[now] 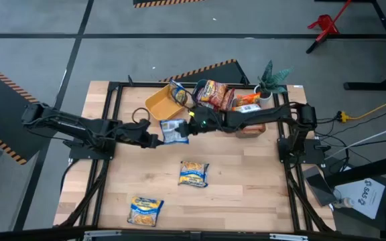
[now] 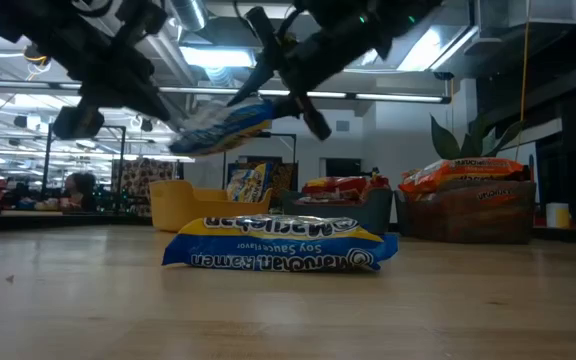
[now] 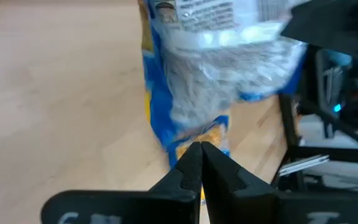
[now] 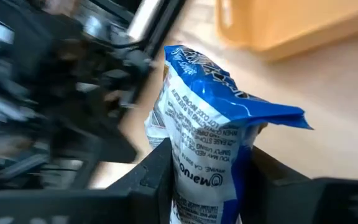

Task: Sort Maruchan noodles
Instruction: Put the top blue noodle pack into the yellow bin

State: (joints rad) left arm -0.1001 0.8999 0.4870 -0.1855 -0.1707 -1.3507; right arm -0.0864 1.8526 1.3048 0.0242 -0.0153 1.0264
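One yellow-and-blue Maruchan packet (image 1: 174, 131) hangs in the air between both grippers, its white label side showing; in the low view this packet (image 2: 223, 126) is well above the table. My left gripper (image 1: 155, 140) comes at it from the table's left and is shut on nothing, just beside it. My right gripper (image 1: 191, 122) comes from the right and holds the packet. Two more yellow-and-blue packets (image 1: 194, 173) (image 1: 145, 210) lie flat on the table nearer the near edge. My left gripper's empty, closed fingertips are close to the packet's edge (image 3: 211, 129), roughly level from the table's left. The packet is clear of the table. My right gripper (image 4: 207, 167) has the packet's body (image 4: 205, 134) between its two fingers (image 4: 158, 163), coming from the table's right. The packet's far crimped end (image 4: 229, 93) sticks out past the fingers.
Along the far edge stand a yellow bin (image 1: 159, 104) with one packet in it, a dark bin (image 1: 214, 94) with red packets and a brown bin (image 1: 250, 124) with orange packets. A potted plant (image 1: 272, 79) stands at the far right corner. Bare wood lies between the lying packets.
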